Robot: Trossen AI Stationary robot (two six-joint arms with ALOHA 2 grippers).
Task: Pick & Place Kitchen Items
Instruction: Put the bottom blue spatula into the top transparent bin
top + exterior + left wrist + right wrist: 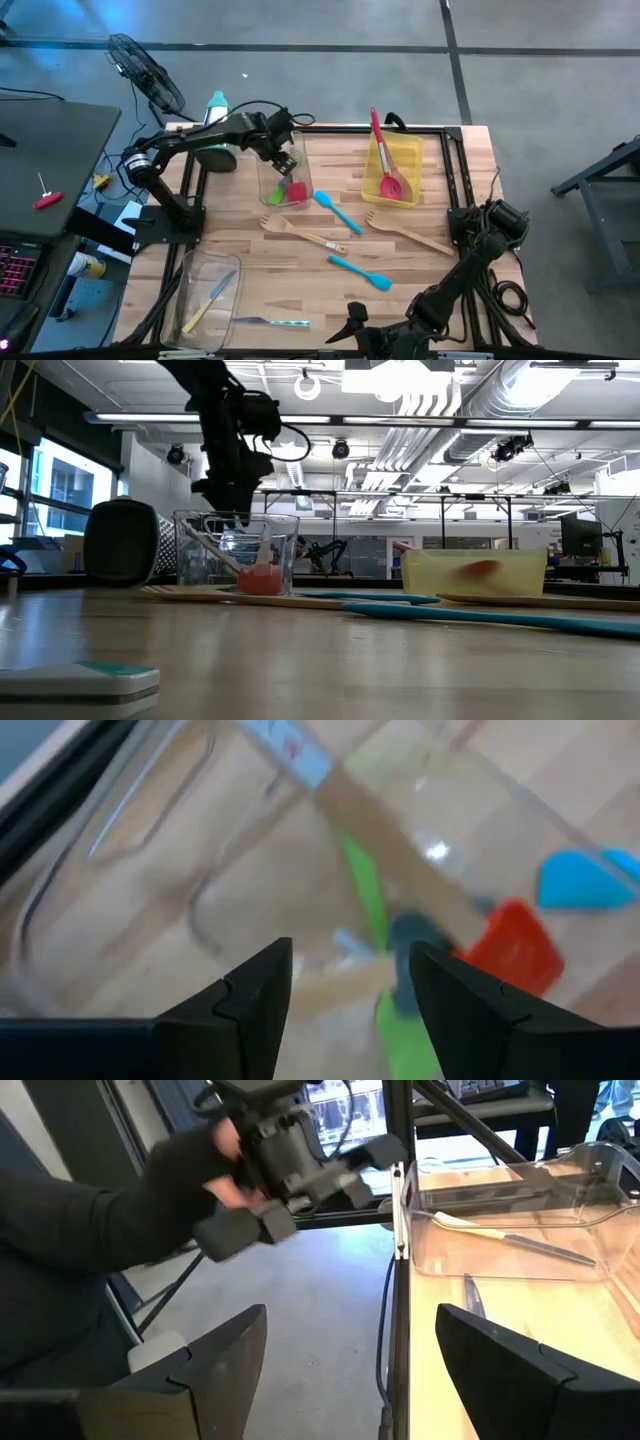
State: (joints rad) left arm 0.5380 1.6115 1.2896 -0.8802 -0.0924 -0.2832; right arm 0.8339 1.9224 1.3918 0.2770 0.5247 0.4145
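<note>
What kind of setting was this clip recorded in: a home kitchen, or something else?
Most likely a robotics lab or workshop, not a kitchen: exposed ceiling ducts and strip lights overhead, a bare concrete floor, and a butcher-block table in a black frame, with a laptop beside it.

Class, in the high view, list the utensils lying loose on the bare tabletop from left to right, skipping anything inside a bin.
Knife with teal handle → wooden fork → upper blue spatula → lower blue spatula → wooden fork near the yellow bin.
</note>
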